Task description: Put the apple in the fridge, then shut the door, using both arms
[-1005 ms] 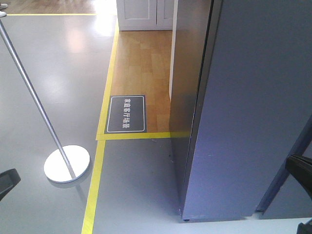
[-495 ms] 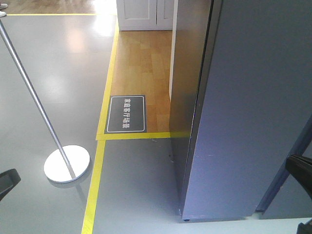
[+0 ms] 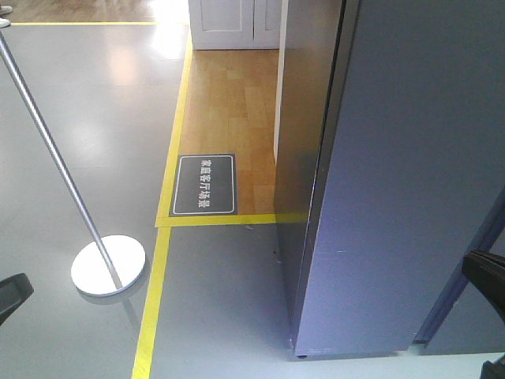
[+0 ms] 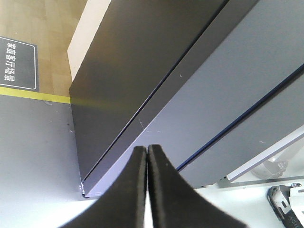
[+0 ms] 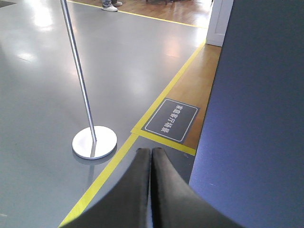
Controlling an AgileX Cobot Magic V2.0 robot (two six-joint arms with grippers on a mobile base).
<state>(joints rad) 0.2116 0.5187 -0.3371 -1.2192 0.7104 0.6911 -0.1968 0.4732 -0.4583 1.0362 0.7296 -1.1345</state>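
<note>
Fridge point(image 3: 304, 158) with door point(image 3: 394, 181) at right, floor sign point(image 3: 205, 185) just left, stanchion base point(image 3: 108, 264) farther left.

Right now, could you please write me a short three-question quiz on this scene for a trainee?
1. True or false: the apple shows in one of the three views.
2. Multiple choice: the left end effector is (A) wide open, (B) shut with nothing between its fingers, (C) shut on an apple.
3. Short answer: what stands on the grey floor left of the fridge?

Key
1. False. No view shows it.
2. B. The right end effector looks the same.
3. A metal post on a round base, left of the yellow floor line, with a dark floor sign farther back.
</note>
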